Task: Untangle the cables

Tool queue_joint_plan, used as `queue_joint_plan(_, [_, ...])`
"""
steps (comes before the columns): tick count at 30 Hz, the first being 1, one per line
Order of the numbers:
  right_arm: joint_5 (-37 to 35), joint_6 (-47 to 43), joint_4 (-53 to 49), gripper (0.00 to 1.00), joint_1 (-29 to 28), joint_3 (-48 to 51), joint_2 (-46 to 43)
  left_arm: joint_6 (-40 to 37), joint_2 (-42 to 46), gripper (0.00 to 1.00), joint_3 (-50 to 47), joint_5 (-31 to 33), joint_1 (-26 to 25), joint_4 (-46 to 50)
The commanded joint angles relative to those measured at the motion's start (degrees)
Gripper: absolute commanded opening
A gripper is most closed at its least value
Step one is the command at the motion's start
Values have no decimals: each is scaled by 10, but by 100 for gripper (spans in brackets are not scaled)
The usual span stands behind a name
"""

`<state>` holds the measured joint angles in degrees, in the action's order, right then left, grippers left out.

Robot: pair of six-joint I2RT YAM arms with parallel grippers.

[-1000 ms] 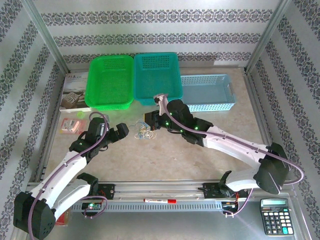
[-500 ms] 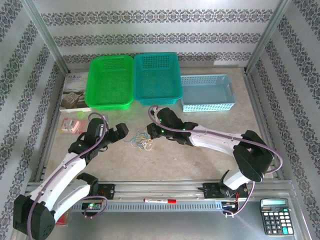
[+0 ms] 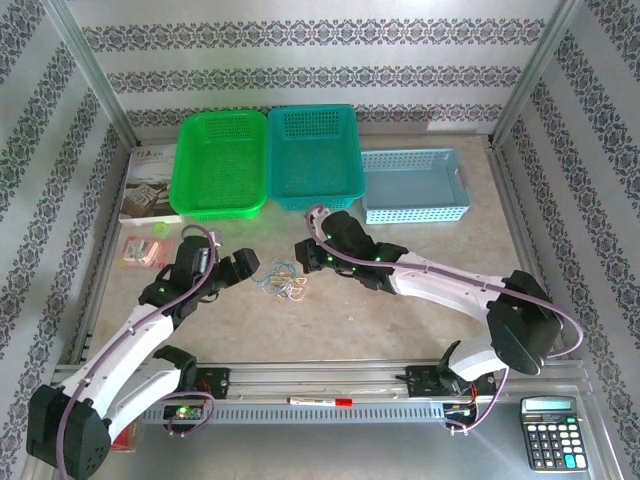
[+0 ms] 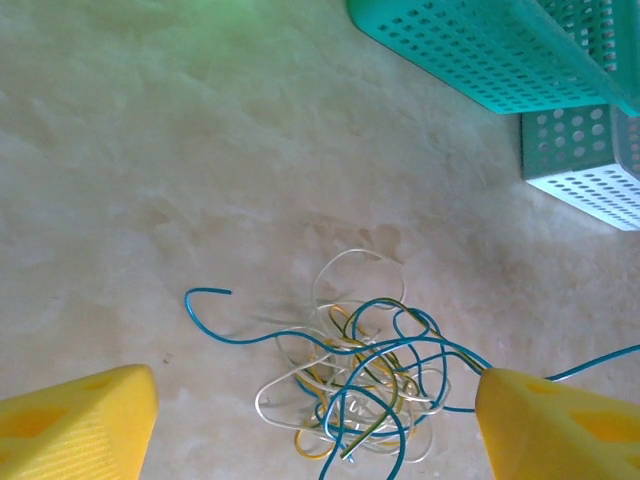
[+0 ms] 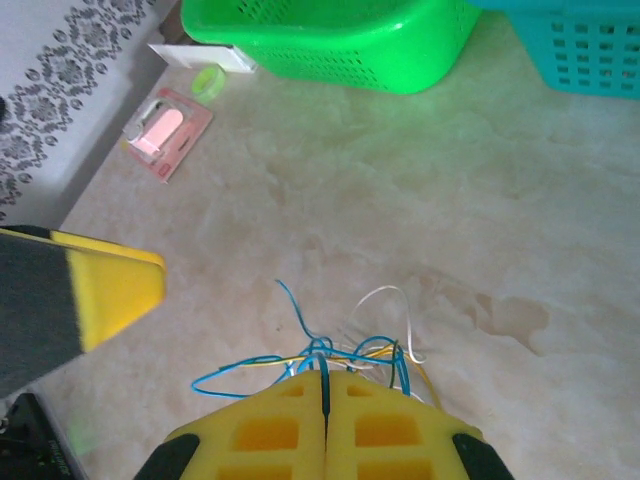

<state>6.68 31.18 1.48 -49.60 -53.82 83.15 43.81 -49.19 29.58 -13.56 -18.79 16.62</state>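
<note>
The cables (image 3: 283,283) are a small tangle of thin blue, yellow-green and white wires lying on the beige tabletop between the two arms. My left gripper (image 3: 250,268) is at the tangle's left. In the left wrist view its yellow fingers (image 4: 75,425) stand wide apart, open, with the cables (image 4: 360,380) between them and blue strands running to the right finger. My right gripper (image 3: 300,255) is at the tangle's far right side. Its yellow fingers (image 5: 250,435) are pressed together, shut, with a blue strand (image 5: 323,375) of the cables pinched in the seam.
A green basket (image 3: 220,165), a teal basket (image 3: 314,158) and a light blue basket (image 3: 415,186) line the back. A booklet (image 3: 145,190) and a pink packet (image 3: 143,252) lie at the left. A pen (image 3: 320,401) and a calculator (image 3: 552,432) are at the near edge.
The right gripper came toward the near side with the tangle, dragging it a little closer to the left gripper. The left gripper's jaws have narrowed slightly.
</note>
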Motion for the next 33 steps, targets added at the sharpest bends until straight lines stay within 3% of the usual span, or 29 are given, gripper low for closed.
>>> queue_joint_plan(1, [-4, -13, -6, 0, 2, -14, -16, -11, -15, 77, 2, -41, -11, -42])
queue_joint_plan(8, [10, -15, -11, 0, 2, -40, -17, -49, -53, 68, 16, -32, -57, -60])
queue_joint_plan(16, [28, -8, -12, 0, 3, -69, -20, -98, -99, 68, 21, 22, -113, -98])
queue_joint_plan(21, [31, -5, -12, 0, 3, -78, -16, -117, -151, 68, 31, 40, -128, -132])
queue_joint_plan(26, [47, -1, -15, 0, 3, -111, -22, -124, -209, 57, 32, 48, -135, -147])
queue_joint_plan(33, [64, 5, -27, 0, 14, -196, -63, -117, -220, 56, -5, 61, -139, -169])
